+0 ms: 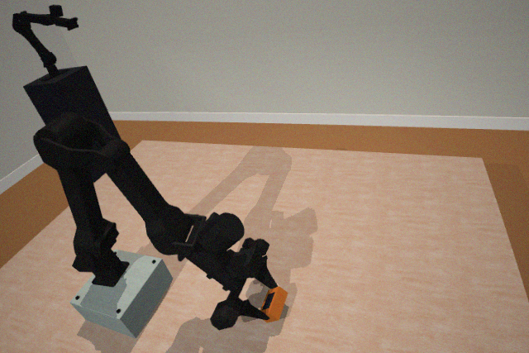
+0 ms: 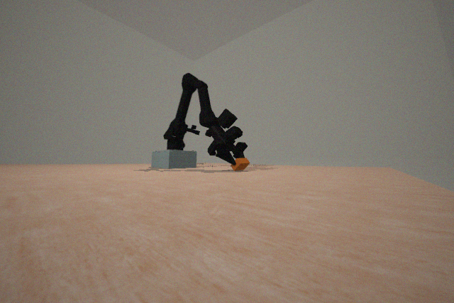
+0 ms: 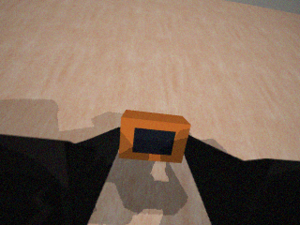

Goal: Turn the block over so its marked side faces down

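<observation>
The block (image 1: pixel 278 301) (image 2: pixel 240 163) (image 3: pixel 154 135) is orange with a dark blue marked panel on one face. My gripper (image 1: pixel 268 302) (image 2: pixel 236 163) (image 3: pixel 152 135) is shut on the block, one black finger on each side. The block is tilted, low over the table (image 1: pixel 384 233) (image 2: pixel 220 237) (image 3: pixel 211 56), with its lower edge at or just above the surface. The marked face points sideways toward the wrist camera and the arm. The arm leans low and forward from its base.
The grey-blue base box (image 1: pixel 123 293) (image 2: pixel 174 158) of the arm stands left of the block. A dark tall box (image 1: pixel 64 97) with a small camera arm stands at the back left. The table's edges meet a brown floor (image 1: pixel 298 135).
</observation>
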Motion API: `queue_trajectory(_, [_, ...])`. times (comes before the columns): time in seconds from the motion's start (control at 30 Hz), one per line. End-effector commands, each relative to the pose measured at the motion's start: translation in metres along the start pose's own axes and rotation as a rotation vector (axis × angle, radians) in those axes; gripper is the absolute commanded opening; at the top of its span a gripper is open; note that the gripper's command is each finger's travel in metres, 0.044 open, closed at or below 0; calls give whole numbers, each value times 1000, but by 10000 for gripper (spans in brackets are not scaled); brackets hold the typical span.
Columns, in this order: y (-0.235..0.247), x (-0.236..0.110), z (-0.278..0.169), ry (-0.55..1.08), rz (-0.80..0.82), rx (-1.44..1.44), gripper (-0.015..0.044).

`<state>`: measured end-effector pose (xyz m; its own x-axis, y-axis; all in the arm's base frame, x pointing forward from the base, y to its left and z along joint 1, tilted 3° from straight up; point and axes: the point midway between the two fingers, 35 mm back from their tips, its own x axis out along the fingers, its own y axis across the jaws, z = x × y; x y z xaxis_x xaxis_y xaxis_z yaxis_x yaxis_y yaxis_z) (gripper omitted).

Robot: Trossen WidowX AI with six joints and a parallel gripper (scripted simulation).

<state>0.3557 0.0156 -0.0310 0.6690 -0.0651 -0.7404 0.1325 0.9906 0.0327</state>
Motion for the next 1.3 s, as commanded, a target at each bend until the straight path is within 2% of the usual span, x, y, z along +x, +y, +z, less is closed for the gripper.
queue_trajectory(0.0, [-2,7,-8,-48,-8,14,0])
queue_trajectory(0.43, [0,11,-16,-215,7,-3,0])
queue_trajectory(0.87, [0,-2,-22,-377,21,-18,0])
queue_trajectory(1.27, [0,-3,-22,-385,21,-19,0])
